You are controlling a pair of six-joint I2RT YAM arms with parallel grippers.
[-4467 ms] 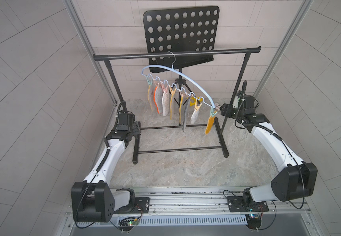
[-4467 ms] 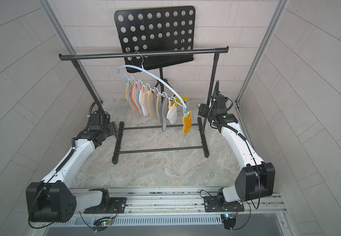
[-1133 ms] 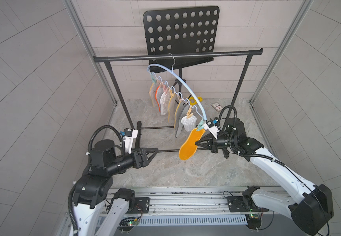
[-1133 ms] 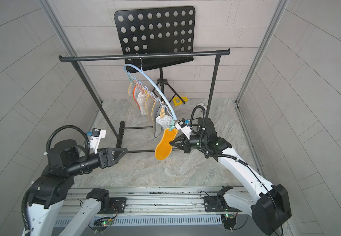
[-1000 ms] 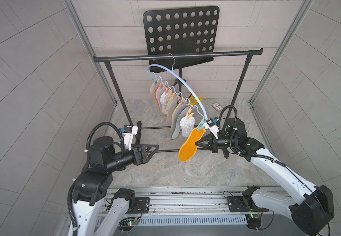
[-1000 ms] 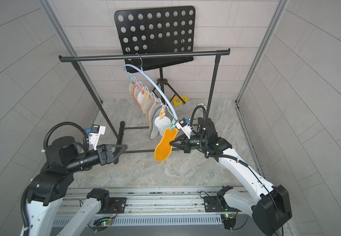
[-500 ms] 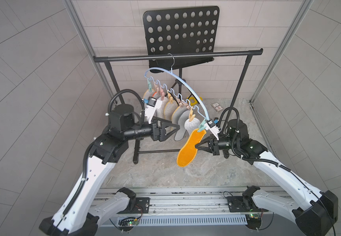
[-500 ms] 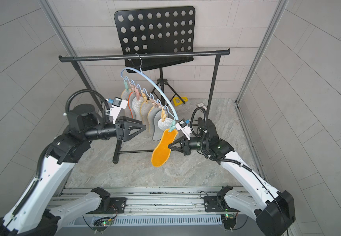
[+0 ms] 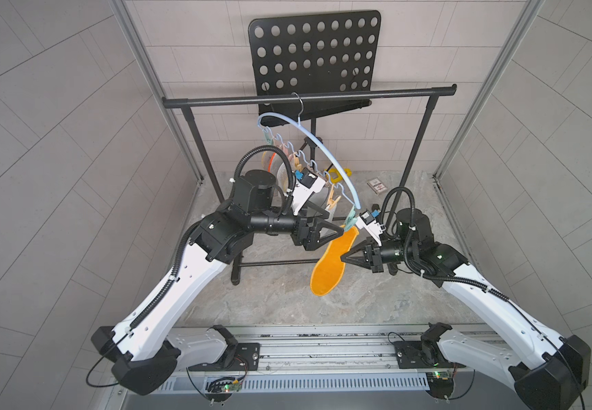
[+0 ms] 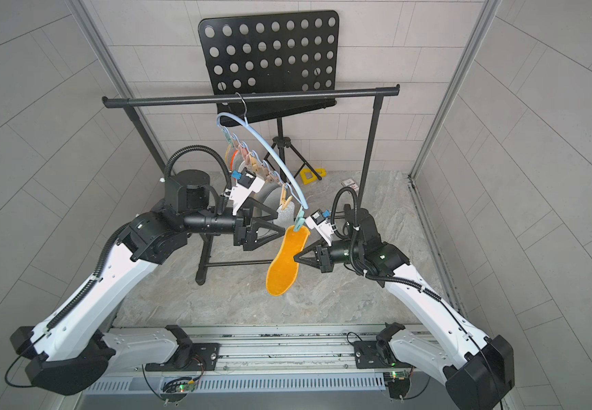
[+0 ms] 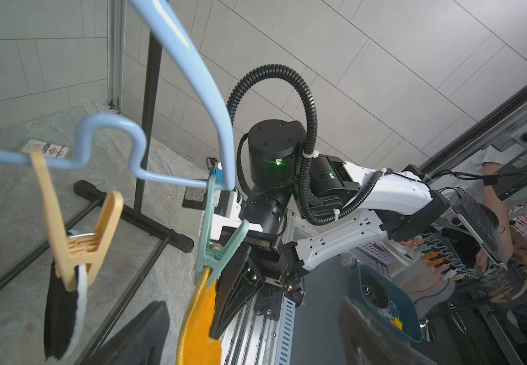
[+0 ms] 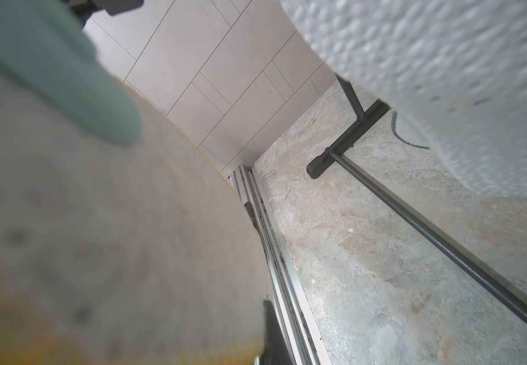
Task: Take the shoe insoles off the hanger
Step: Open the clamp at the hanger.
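Yellow insole (image 9: 328, 266) pinched by right gripper (image 9: 344, 256); left gripper (image 9: 336, 223) gapes beside clip (image 9: 349, 222).

A: What's the hanger (image 11: 189, 72) made of?
B: Smooth, faintly glossy pale blue plastic. Its mint clip (image 11: 216, 256) is matt plastic.
A: And the yellow insole (image 9: 330, 266)?
B: Fuzzy, plush cloth with a corded edge.
A: The rack (image 9: 216, 100)?
B: Black metal, finely speckled and matt. The counter (image 9: 269, 298) looks like mottled, dull stone.

Yellow insole (image 9: 326, 273) clipped — hanger (image 11: 189, 63) tilted.
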